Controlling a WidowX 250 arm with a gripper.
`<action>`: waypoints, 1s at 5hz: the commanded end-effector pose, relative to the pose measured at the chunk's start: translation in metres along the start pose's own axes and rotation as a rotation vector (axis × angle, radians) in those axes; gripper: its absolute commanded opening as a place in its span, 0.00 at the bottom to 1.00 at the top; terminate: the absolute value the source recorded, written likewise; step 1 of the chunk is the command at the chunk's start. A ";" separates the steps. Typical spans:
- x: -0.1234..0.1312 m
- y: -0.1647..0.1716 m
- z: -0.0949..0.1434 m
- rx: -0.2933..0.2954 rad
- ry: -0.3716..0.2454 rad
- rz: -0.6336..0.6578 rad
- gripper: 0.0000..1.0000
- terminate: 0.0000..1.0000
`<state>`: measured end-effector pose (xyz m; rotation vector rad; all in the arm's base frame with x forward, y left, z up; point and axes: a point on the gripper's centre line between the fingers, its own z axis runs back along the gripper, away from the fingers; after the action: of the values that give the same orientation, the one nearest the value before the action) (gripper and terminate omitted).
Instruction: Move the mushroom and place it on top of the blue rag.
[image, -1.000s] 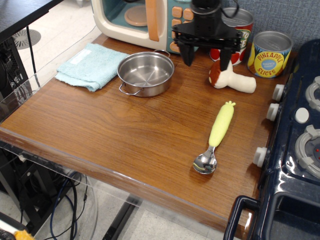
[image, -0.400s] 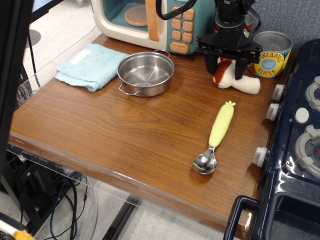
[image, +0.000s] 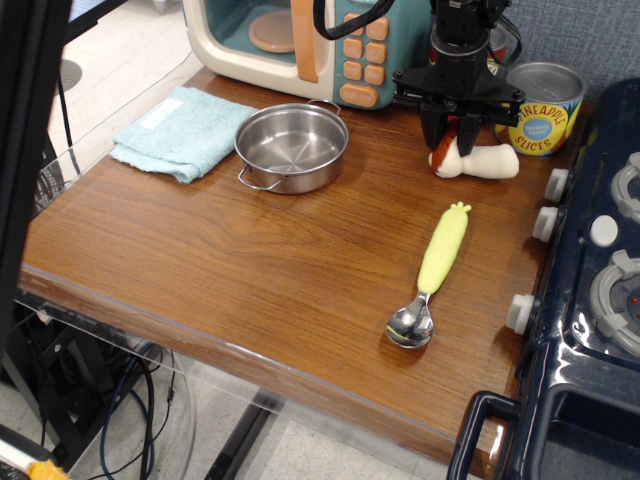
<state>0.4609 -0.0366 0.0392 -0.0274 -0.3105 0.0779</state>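
Note:
The mushroom lies on its side at the back right of the wooden table, its cream stem pointing right and its reddish-brown cap to the left. My gripper stands over the cap with its black fingers pressed in on either side of it, and the mushroom still rests on the table. The blue rag lies flat at the back left, left of the steel pot.
A steel pot sits between the rag and the mushroom. A toy microwave and two cans stand along the back. A yellow-handled spoon lies in front of the mushroom. A toy stove borders the right edge.
My gripper moved right and down over the mushroom's cap. Its fingers then narrowed from a wide straddle to a grip on the cap. The mushroom shifted slightly.

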 end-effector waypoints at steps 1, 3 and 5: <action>0.001 0.009 0.046 -0.027 -0.084 0.007 0.00 0.00; -0.028 0.059 0.085 -0.017 -0.126 0.121 0.00 0.00; -0.060 0.147 0.106 0.123 -0.121 0.408 0.00 0.00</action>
<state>0.3634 0.1113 0.0909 0.0326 -0.3436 0.5074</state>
